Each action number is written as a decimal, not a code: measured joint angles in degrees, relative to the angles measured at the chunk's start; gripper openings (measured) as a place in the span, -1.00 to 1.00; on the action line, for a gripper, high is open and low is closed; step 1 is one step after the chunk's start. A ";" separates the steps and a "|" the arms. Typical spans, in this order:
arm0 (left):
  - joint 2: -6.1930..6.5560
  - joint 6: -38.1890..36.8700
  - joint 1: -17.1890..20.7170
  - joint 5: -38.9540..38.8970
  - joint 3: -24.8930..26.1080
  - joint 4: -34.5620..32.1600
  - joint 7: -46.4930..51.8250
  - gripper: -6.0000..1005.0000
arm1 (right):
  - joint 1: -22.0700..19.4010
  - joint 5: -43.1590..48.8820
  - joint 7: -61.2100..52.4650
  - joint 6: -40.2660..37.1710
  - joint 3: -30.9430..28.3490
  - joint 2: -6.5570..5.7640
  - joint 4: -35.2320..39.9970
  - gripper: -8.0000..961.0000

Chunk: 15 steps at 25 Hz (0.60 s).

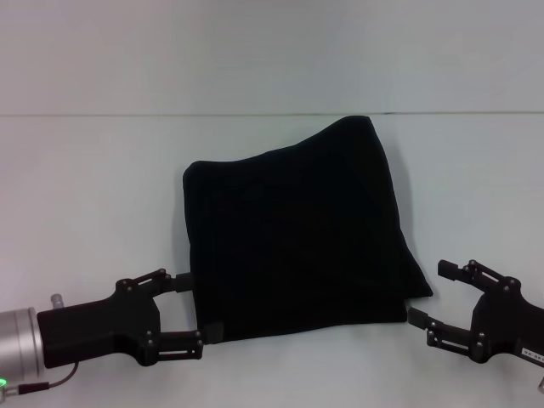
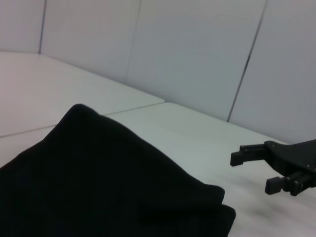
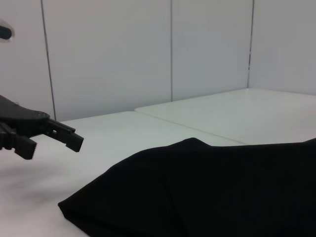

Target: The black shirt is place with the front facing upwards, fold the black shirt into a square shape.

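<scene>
While folded black shirt lies between | left gripper fingers apart | right gripper fingers apart

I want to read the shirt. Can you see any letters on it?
No, the shirt is folded into a plain black block with no lettering showing.

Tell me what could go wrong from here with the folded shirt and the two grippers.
The black shirt is folded but lopsided, its far right corner higher than the left, so it may not pass as a square. The left gripper, open, sits against the near left corner and could drag it if it moves carelessly. The right gripper, open beside the near right corner, could snag the loose layers there.
</scene>
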State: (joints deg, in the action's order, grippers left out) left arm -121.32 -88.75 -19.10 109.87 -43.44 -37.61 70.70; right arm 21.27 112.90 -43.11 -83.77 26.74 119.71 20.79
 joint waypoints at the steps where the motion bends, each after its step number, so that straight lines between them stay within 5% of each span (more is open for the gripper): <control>1: -0.06 0.37 0.03 0.01 -0.04 0.07 -0.04 0.91 | 0.06 -0.03 0.01 0.13 -0.03 0.00 -0.04 0.86; 15: 0.21 1.14 -0.36 0.73 0.03 0.52 -0.49 0.89 | 0.43 0.05 0.05 0.85 0.16 -0.01 -0.05 0.86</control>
State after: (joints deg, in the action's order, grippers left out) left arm -121.11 -87.61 -19.46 110.60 -43.41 -37.10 70.22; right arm 21.70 112.94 -43.07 -82.92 26.90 119.70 20.74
